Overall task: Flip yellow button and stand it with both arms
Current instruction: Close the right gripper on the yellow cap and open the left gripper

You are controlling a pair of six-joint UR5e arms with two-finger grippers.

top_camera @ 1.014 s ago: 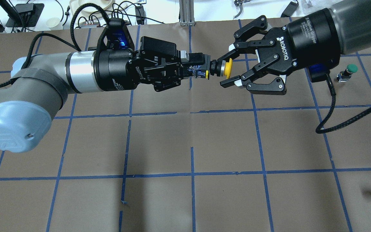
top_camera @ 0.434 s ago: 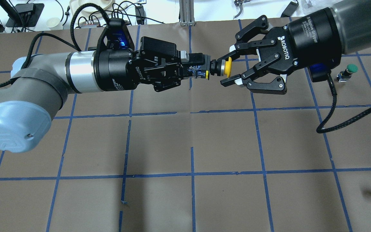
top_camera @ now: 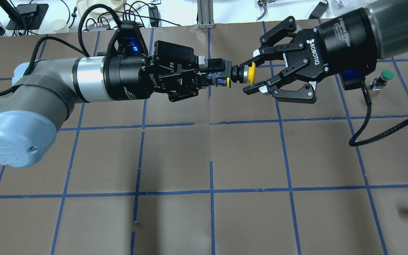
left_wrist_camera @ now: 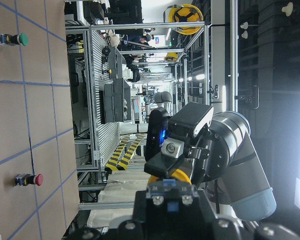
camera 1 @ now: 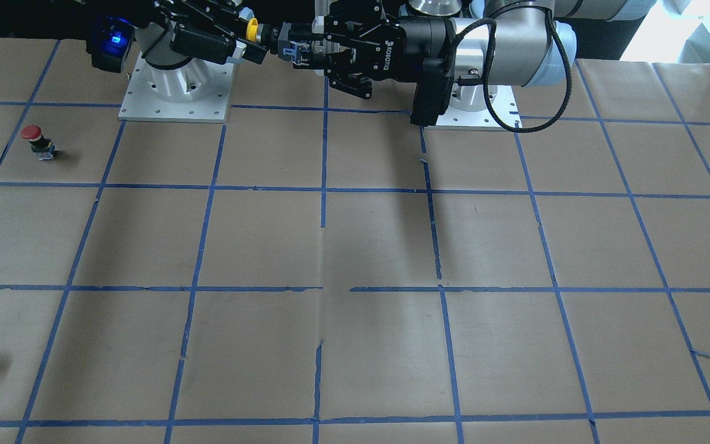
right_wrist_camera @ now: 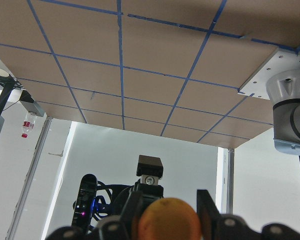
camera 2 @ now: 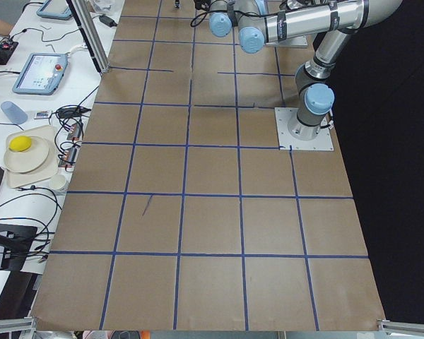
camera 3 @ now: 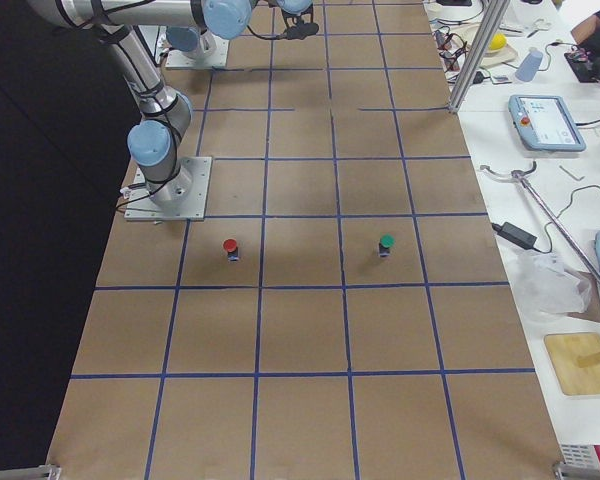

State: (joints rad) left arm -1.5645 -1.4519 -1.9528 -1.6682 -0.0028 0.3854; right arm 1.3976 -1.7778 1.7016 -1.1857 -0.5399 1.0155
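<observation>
Above the far middle of the taped table (top_camera: pixel 246 156), the yellow button (top_camera: pixel 249 74) is held in the air, lying sideways with its cap toward the robot's right. The left gripper (top_camera: pixel 221 73) is clamped on its black-and-grey body. The right gripper (top_camera: pixel 250 76) has narrowed its 2 fingers over the last 1 second, so the tips now bracket the yellow cap closely. They grip it, one on each side. I judge the handover nearly made. Once the right grip is firm, the left can let go, and the button can be turned over and stood.
</observation>
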